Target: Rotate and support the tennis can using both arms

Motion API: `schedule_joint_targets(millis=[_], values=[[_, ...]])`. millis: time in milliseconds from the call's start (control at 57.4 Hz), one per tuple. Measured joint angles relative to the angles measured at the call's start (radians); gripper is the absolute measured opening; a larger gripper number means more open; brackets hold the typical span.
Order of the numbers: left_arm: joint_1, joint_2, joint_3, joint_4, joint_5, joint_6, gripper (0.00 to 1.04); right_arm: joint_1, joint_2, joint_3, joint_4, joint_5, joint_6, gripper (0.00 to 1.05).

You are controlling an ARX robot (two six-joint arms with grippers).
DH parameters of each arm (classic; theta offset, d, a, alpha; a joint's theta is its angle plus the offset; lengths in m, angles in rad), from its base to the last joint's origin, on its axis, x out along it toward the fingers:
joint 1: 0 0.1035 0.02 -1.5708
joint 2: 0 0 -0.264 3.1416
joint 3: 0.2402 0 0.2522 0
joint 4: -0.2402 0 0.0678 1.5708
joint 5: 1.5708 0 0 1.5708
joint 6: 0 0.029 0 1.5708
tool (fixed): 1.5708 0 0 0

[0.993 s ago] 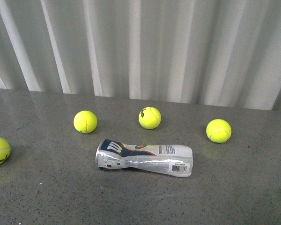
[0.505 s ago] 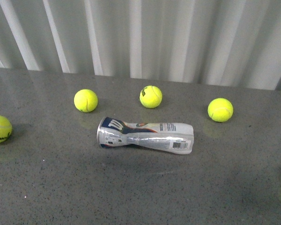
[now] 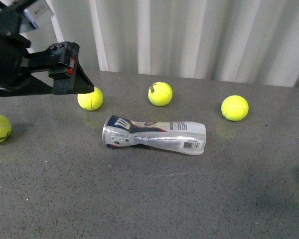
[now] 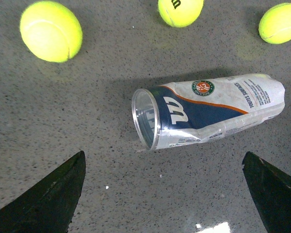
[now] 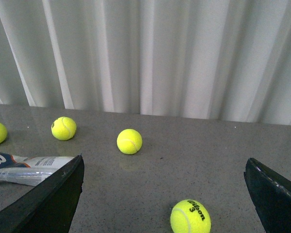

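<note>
tennis can (image 3: 154,138), crumpled clear plastic, metal-rimmed mouth, on speckled grey table (image 3: 139,199)

I count one tennis can (image 3: 154,137) at mid-frame and four tennis balls (image 3: 160,93) in the front view. My right wrist view adds a fifth ball (image 5: 190,216), lower right.

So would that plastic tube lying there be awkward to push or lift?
Probably light: the tennis can looks empty through its open mouth. Likely flimsy, since its middle is already pinched in. Lying on its side, it may roll, though the dent could make it wobble.
</note>
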Motion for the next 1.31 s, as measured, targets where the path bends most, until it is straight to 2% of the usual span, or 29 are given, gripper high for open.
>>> schedule_joint_targets(millis=[418, 819, 1133, 1150, 1307], values=[[-0.017, 0.224, 0.057, 0.120, 0.009, -0.051, 0.98, 0.000, 0.000, 0.000, 0.000, 0.000, 0.000, 0.98], [-0.090, 0.358, 0.084, 0.302, 0.065, -0.208, 0.98, 0.000, 0.000, 0.000, 0.000, 0.000, 0.000, 0.98], [-0.137, 0.427, 0.084, 0.387, 0.092, -0.312, 0.98, 0.000, 0.000, 0.000, 0.000, 0.000, 0.000, 0.98], [-0.138, 0.429, 0.084, 0.388, 0.092, -0.314, 0.98, 0.000, 0.000, 0.000, 0.000, 0.000, 0.000, 0.98], [-0.146, 0.439, 0.083, 0.392, 0.096, -0.344, 0.72, 0.000, 0.000, 0.000, 0.000, 0.000, 0.000, 0.98]])
